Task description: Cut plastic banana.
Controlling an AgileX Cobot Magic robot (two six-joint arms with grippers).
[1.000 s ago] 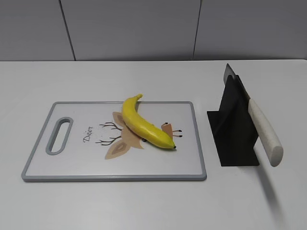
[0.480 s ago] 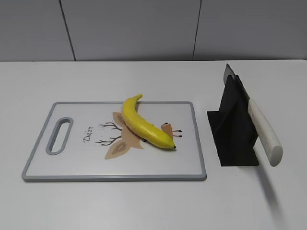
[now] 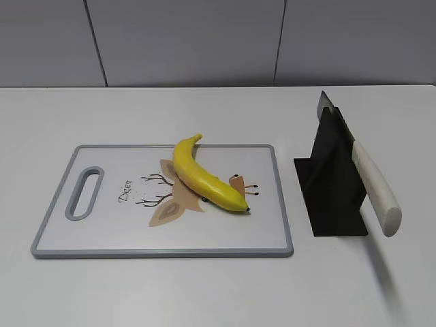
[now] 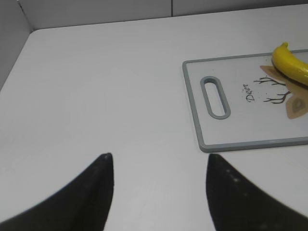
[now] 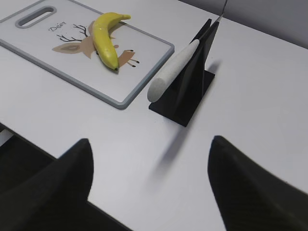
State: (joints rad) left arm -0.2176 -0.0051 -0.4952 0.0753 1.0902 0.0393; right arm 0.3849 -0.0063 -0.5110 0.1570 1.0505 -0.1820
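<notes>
The yellow plastic banana (image 3: 204, 178) lies on a white cutting board (image 3: 102, 231) with a grey rim and a deer drawing. It also shows in the left wrist view (image 4: 291, 67) and the right wrist view (image 5: 106, 41). A knife (image 3: 375, 187) with a white handle rests slanted in a black stand (image 3: 334, 184), right of the board. My left gripper (image 4: 159, 159) is open and empty above bare table, left of the board. My right gripper (image 5: 150, 144) is open and empty above the table's front edge, short of the knife (image 5: 173, 70). Neither gripper shows in the exterior view.
The board's handle slot (image 3: 84, 193) is at its left end. The white table (image 3: 204, 293) runs back to a grey panelled wall (image 3: 204, 41). The table's front edge (image 5: 57, 159) shows in the right wrist view.
</notes>
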